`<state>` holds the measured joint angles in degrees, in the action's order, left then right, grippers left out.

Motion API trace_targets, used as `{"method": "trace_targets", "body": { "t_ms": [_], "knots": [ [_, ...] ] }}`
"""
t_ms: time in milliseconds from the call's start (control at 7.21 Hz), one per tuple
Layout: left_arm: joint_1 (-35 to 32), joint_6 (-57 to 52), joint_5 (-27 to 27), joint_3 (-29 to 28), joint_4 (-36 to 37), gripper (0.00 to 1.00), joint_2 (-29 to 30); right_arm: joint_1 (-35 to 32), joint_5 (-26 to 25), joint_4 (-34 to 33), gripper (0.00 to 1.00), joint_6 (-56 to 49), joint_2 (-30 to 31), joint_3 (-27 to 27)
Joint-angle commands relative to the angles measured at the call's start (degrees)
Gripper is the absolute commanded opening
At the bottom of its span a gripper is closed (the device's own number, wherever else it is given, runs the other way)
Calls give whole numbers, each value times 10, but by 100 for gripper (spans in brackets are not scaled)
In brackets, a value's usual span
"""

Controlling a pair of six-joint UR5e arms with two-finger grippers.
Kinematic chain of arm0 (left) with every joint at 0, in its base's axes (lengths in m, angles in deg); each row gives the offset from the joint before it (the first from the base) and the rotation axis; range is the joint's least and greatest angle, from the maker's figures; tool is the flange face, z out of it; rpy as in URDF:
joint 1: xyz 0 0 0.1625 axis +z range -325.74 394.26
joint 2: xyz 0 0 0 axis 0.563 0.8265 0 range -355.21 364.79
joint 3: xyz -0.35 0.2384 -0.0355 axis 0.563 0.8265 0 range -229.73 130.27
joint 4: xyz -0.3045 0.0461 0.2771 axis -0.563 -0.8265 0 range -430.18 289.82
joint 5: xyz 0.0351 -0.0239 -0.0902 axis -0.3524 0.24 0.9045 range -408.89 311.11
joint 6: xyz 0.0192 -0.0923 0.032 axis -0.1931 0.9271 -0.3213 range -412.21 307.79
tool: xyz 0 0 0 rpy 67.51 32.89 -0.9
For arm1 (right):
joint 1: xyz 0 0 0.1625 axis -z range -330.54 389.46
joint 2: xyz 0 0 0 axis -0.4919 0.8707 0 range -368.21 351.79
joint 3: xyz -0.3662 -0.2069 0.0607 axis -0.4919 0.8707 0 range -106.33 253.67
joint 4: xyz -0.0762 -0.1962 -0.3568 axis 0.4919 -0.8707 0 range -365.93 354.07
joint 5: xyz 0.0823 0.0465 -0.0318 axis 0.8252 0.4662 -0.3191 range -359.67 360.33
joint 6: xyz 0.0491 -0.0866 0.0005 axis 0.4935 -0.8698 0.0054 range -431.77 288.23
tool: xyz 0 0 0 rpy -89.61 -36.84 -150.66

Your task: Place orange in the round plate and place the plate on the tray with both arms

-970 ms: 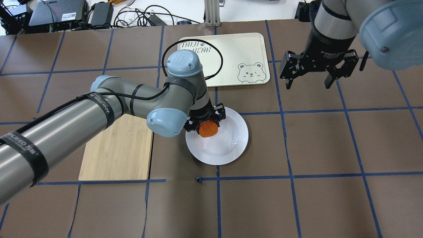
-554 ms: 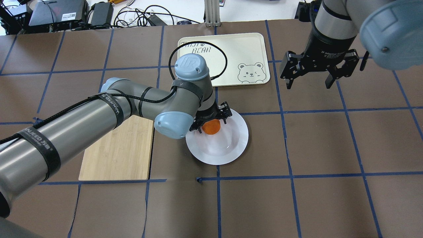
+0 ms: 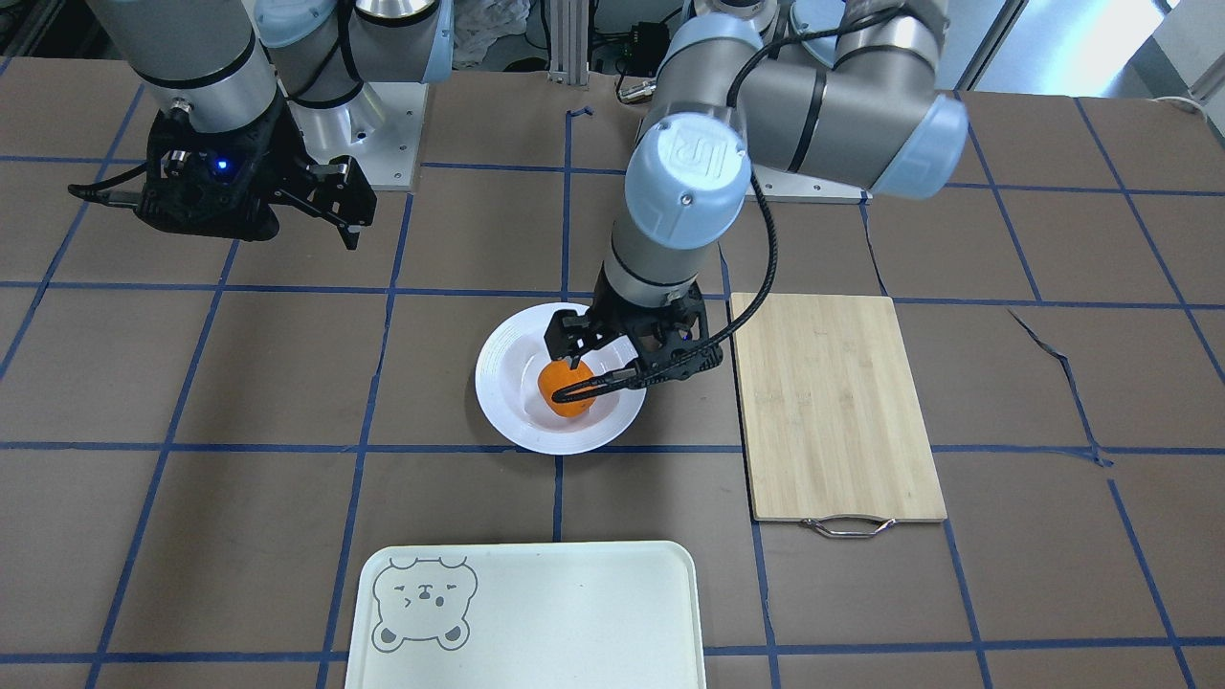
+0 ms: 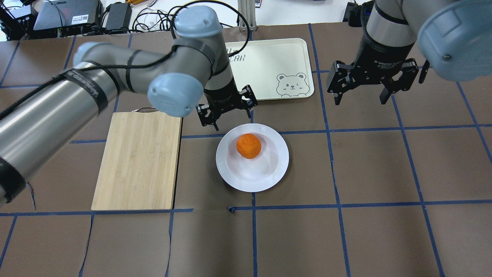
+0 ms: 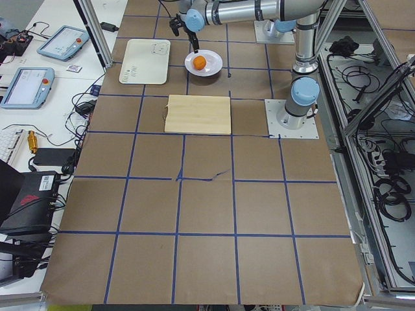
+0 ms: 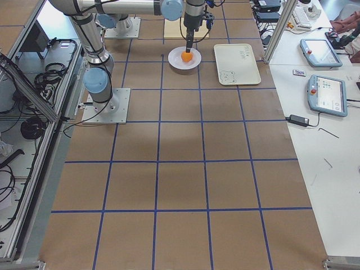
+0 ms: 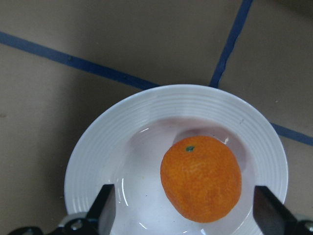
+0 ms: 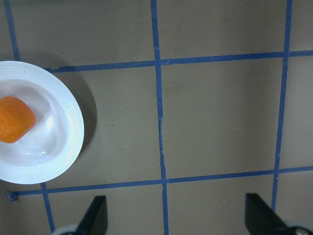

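The orange [image 4: 248,146] lies free in the sunken centre of the round plate [image 4: 230,173], a little toward its far side. My left gripper [image 4: 232,121] hangs open above the plate's far-left rim, holding nothing. In the left wrist view the orange [image 7: 201,178] sits on the plate [image 7: 98,147] below the two wide-apart fingers [image 7: 105,215]. My right gripper [image 4: 359,100] hovers open and empty to the right of the tray [image 4: 276,57]; its wrist view catches the plate [image 8: 73,132] and orange [image 8: 14,120] at the left edge. The tray lies beyond the plate.
A bamboo cutting board [image 4: 138,161] with a metal handle lies left of the plate, close to its rim. Brown table paper with blue tape lines [image 4: 338,206] spreads around. Cables and devices [image 4: 69,15] crowd the table's far edge.
My left gripper let go of the orange, opened, and rose back toward the plate's far-left side. The orange now rests in the plate. The right gripper has hardly moved.
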<state>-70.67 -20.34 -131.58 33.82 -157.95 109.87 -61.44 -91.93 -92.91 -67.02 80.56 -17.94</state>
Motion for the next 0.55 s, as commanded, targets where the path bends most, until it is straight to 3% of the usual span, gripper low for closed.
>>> {"method": "trace_targets", "body": {
  "t_ms": [0, 277, 416],
  "knots": [
    [2, -62, -7, -30, -43, 100, -61, 40, 15, -6, 100, -4, -23, -5],
    [6, -147, -22, -17, -44, 100, -101, 47, 128, -93, 100, -34, -68, -27],
    [10, -149, -76, -3, -36, 100, -106, 47, 135, -126, 100, -102, -102, -56]
  ]
}}
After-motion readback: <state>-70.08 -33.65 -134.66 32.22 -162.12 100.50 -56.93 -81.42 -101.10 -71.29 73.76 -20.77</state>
